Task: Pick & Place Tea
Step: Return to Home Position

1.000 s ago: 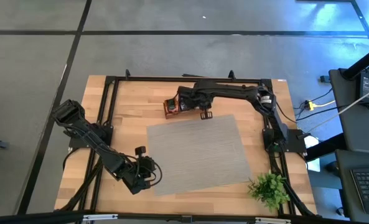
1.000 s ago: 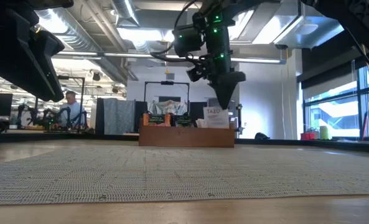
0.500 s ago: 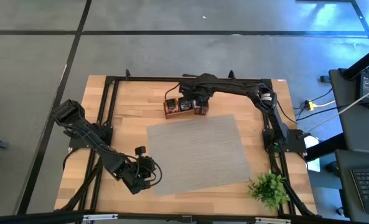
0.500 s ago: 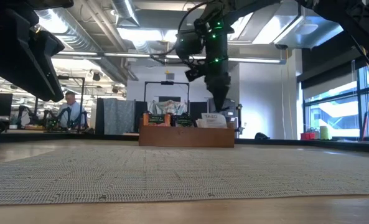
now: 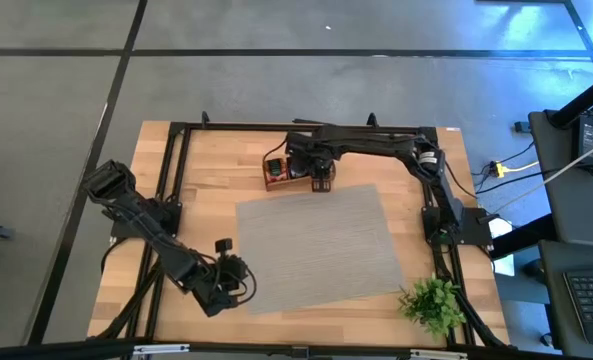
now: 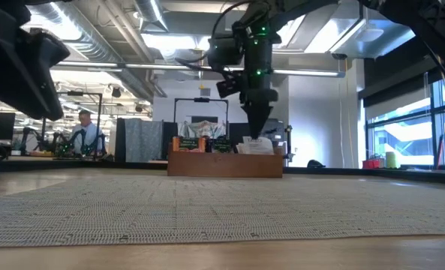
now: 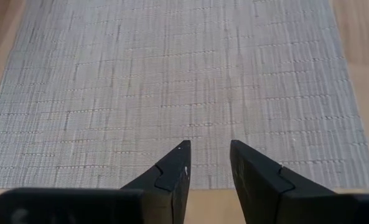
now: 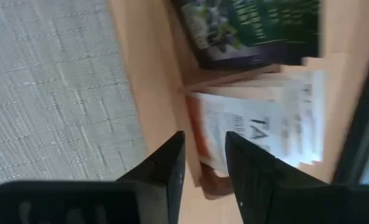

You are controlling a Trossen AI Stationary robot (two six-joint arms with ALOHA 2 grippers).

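Right gripper: the right gripper [image 6: 254, 133] points straight down over one end of the wooden tea organizer [image 6: 224, 163], at the far edge of the table.
Right fingers: the fingers [image 8: 168, 163] stand a narrow gap apart, with nothing held between them.
White-and-orange tea sachets: the white-and-orange tea sachets [image 8: 265, 118] are stacked in the end compartment, just below the right fingertips. Whether the tips touch the stack cannot be told.
Dark tea sachets: the dark tea sachets [image 8: 252, 31] sit in the next compartment, past a wooden divider, off to one side of the right fingers.
Orange tea sachets: the orange tea sachets [image 5: 274, 174] lie at the organizer's other end, farthest from the right fingers.
Left gripper: the left gripper [image 7: 208, 158] hangs low at the table's near left. Its fingers [image 7: 172, 173] are slightly parted and empty.
Grey woven mat: the grey woven mat [image 7: 172, 74] spreads ahead of the left fingertips, its near edge right under them. The organizer lies just beyond its far edge.
Plant: the small green plant [image 5: 434, 300] stands at the near right corner, well apart from both pairs of fingers.
Person: a person [image 6: 83, 131] is in the room behind the table.
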